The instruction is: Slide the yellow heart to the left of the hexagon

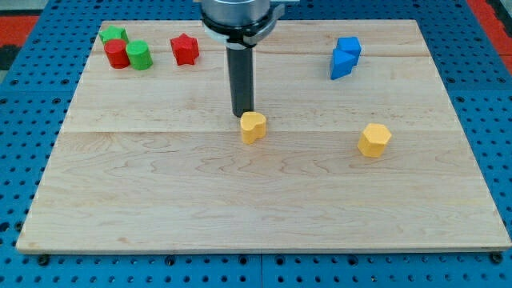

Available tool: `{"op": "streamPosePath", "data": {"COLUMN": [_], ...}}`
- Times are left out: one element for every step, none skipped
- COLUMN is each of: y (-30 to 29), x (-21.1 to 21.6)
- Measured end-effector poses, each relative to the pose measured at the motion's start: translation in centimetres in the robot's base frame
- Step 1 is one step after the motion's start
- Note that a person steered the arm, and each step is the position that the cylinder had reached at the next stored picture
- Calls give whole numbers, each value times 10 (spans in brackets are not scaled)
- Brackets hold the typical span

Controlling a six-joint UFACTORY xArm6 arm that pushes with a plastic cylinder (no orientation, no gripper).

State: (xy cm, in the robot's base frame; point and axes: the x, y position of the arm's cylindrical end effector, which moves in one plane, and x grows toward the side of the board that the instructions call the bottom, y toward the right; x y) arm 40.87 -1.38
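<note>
Fingers we have none, so nothing is clenched or grasped: our rod ends in my tip (pixel 242 115), which sits at the upper-left edge of the yellow heart (pixel 254 127), touching it or very nearly. That heart lies near the middle of the wooden board (pixel 264 200), well apart from the yellow hexagon (pixel 374 140) toward the view's right. We judge the main risk to be an off-centre push that spins the heart off line, or an overshoot that knocks the hexagon. No brand, label or writing is readable anywhere in the camera view.
</note>
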Motion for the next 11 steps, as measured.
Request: {"op": "streamPosePath", "data": {"y": [-8, -57, -42, 15, 76, 96, 66, 42, 52, 92, 129], "x": [4, 18, 29, 29, 29, 30, 27, 47, 87, 87, 87]}}
